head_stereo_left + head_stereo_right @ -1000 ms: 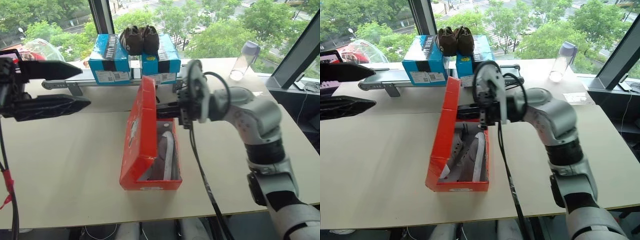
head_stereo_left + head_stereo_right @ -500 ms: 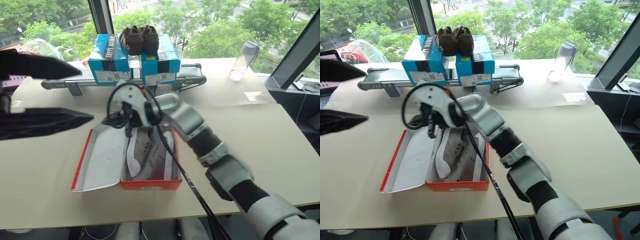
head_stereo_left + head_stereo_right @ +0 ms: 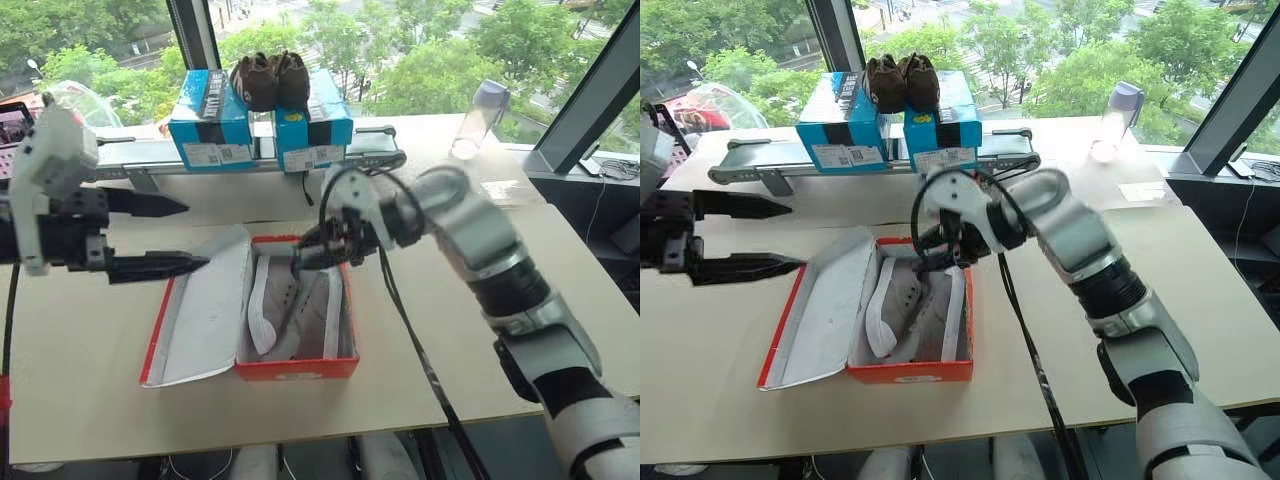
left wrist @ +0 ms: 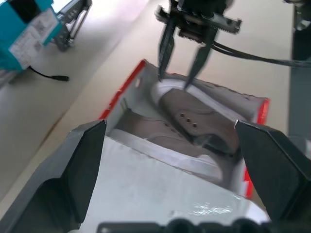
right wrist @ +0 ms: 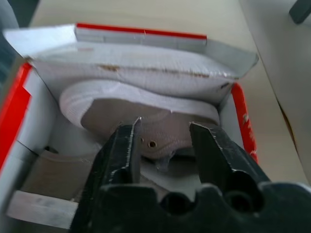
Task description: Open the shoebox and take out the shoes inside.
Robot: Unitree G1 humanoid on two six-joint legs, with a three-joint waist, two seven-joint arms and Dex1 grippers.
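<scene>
Shoebox [image 3: 200, 320]: lid laid flat open on the desk [image 3: 90, 400].
Shoes [image 3: 295, 310]: inside the shoebox.
Right tool [image 3: 300, 262]: partly spread above the shoes; should be lowered astride one shoe's collar.
Left tool [image 3: 175, 235]: wide, empty, beside the lid.

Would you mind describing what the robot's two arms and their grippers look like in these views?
The right arm is built of rounded silver-grey segments with black joints, and a black cable loops loosely alongside it. Its right gripper has two slim, black, tapering fingers. The left gripper has long, pointed black fingers on a pale grey housing.
</scene>
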